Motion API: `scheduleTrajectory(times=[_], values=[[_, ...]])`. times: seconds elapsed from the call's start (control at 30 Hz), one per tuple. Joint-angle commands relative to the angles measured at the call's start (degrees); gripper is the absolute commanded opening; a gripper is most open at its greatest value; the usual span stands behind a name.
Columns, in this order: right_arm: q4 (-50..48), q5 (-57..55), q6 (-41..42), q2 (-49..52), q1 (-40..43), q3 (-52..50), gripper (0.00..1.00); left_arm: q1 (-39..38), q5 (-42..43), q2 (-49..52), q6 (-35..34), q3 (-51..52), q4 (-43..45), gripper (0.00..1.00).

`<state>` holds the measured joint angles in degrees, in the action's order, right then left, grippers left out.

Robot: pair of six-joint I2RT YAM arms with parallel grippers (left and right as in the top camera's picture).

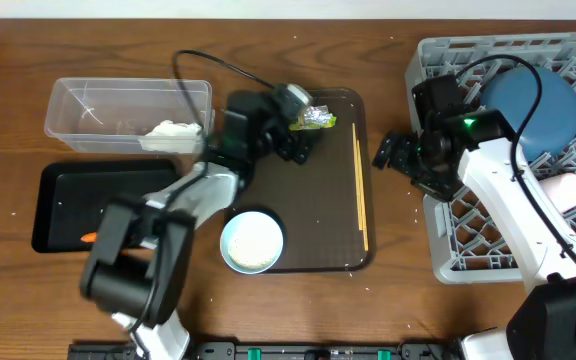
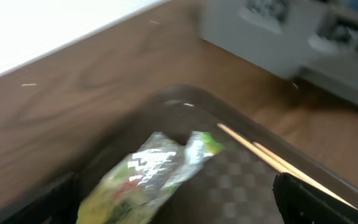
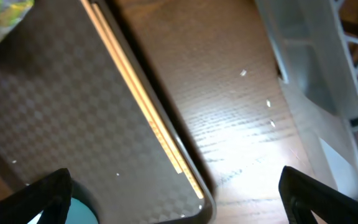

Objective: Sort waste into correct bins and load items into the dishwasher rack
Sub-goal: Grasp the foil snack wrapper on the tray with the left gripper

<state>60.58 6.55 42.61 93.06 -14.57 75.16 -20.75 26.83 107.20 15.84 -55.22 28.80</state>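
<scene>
Nearest the robot, the white bowl point(image 1: 252, 241) sits at the front of the brown serving tray point(image 1: 308, 262), not yet racked. The chopsticks point(image 1: 360, 190) lie side by side along the tray's right edge. Above them hangs the right gripper point(image 3: 173, 186), its jaws spread wide with nothing between them. Further out, the left gripper point(image 2: 173, 199) hovers low over the green-yellow wrapper point(image 2: 148, 174), which lies crumpled at the tray's far end. Its jaws are also wide open and empty, with the wrapper between the two fingers in the wrist view. The step in hand looks to be picking up that wrapper. To do it well, the left arm should descend until its fingertips almost meet the tray, centre on the bulkiest fold and close fully, since thin film likely slips from a loose pinch. It should also stay clear of the chopsticks. The carry then probably goes to the clear tub point(image 1: 78, 100) holding the white napkin point(image 1: 173, 131), not the black tray point(image 1: 63, 200) with the carrot point(image 1: 88, 238). The right arm does best to wait beside the grey rack point(image 1: 438, 255).
</scene>
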Motion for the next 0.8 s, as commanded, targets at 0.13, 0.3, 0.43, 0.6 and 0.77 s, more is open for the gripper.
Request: scheduleTrajectory(times=[0.13,0.3,0.43,0.6,0.77], values=[[1.5,-1.9,1.0,0.0,0.6,0.0,0.99,-3.8,1.8,8.1,3.5,-0.4,9.7,1.00],[1.8,-1.9,0.5,0.0,0.6,0.0,0.99,-4.0,-1.4,12.5,3.4,-0.4,13.9,0.88],[2.1,-1.8,0.1,0.0,0.6,0.0,0.99,-3.8,-2.7,15.2,3.4,-0.4,17.3,0.62],[2.5,-1.8,0.1,0.0,0.5,0.0,0.99,-3.8,-4.4,15.8,2.3,-0.4,18.2,0.19],[2.8,-1.8,0.1,0.0,0.2,0.0,0.99,-3.7,-4.4,14.7,-3.1,-0.4,18.6,0.07]])
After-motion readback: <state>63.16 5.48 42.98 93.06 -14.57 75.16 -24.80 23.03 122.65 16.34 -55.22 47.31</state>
